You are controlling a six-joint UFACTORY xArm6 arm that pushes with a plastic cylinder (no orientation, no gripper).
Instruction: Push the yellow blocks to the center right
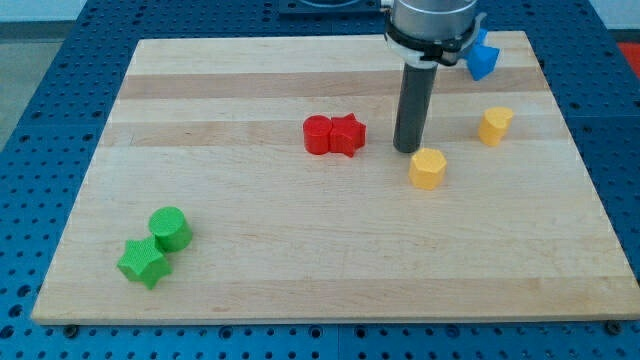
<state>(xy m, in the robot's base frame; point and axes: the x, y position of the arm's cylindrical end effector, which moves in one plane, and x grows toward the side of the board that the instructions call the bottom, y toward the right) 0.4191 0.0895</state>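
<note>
A yellow hexagonal block point(428, 168) sits right of the board's middle. A second, smaller yellow block point(494, 125) sits further to the view's right and a little higher. My tip point(406, 148) rests on the board just up and left of the yellow hexagonal block, close to it, perhaps touching. The rod rises straight to the arm at the view's top.
A red cylinder point(317, 135) and a red star block point(347, 134) touch each other left of my tip. A blue block point(482, 57) sits at the top right, partly behind the arm. A green cylinder point(169, 228) and a green star block point(142, 262) sit at the bottom left. The wooden board point(300, 260) lies on a blue pegboard table.
</note>
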